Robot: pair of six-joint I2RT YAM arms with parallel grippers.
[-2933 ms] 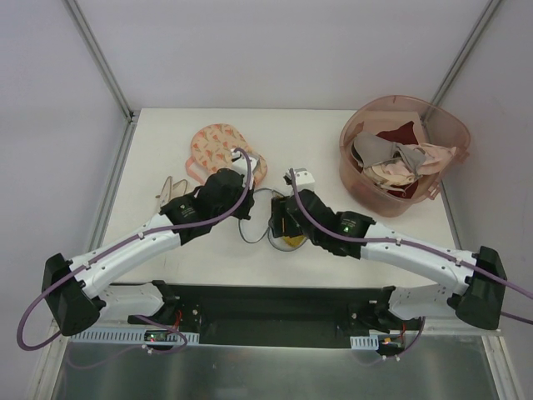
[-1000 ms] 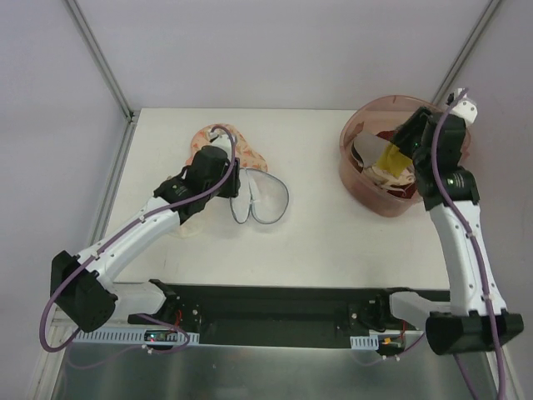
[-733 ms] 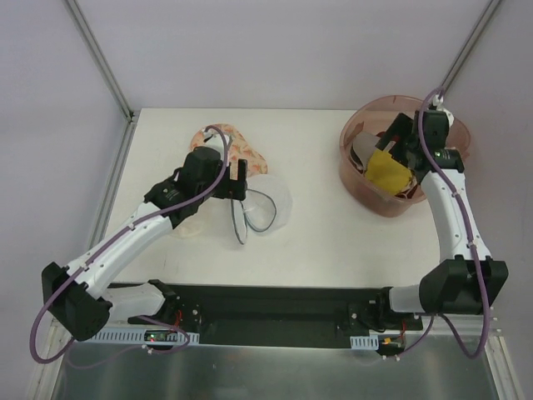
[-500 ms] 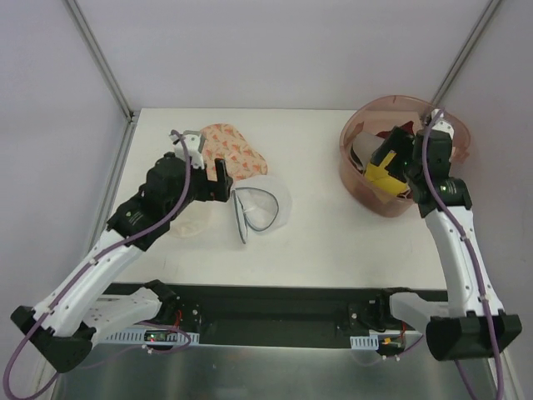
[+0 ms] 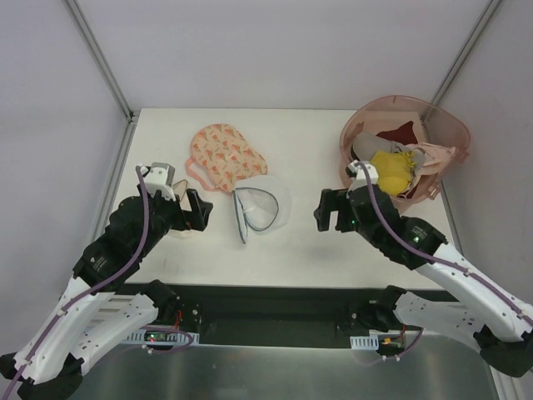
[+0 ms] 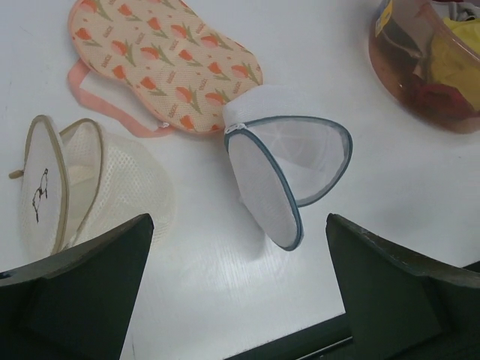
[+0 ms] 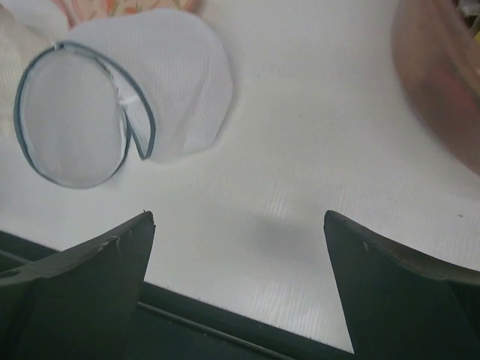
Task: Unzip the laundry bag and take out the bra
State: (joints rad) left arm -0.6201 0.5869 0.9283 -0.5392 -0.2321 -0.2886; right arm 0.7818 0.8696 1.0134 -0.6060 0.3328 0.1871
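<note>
Unzipped laundry bag (image 5: 260, 208) lay at frame centre; bra (image 5: 391, 169) sat in the pink tub (image 5: 441, 125), upper right. Both left gripper (image 5: 198, 212) and right gripper (image 5: 326, 211) gaped wide, holding nothing. Judged: pull arms back high, clear of the mesh.

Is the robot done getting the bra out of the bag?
Looks finished. The white mesh laundry bag with the grey-blue zipper rim lies unzipped and empty; the yellow fabric bra sits in the pink plastic tub. Both arms' jaws stand open, holding nothing. Nothing seems left.
</note>
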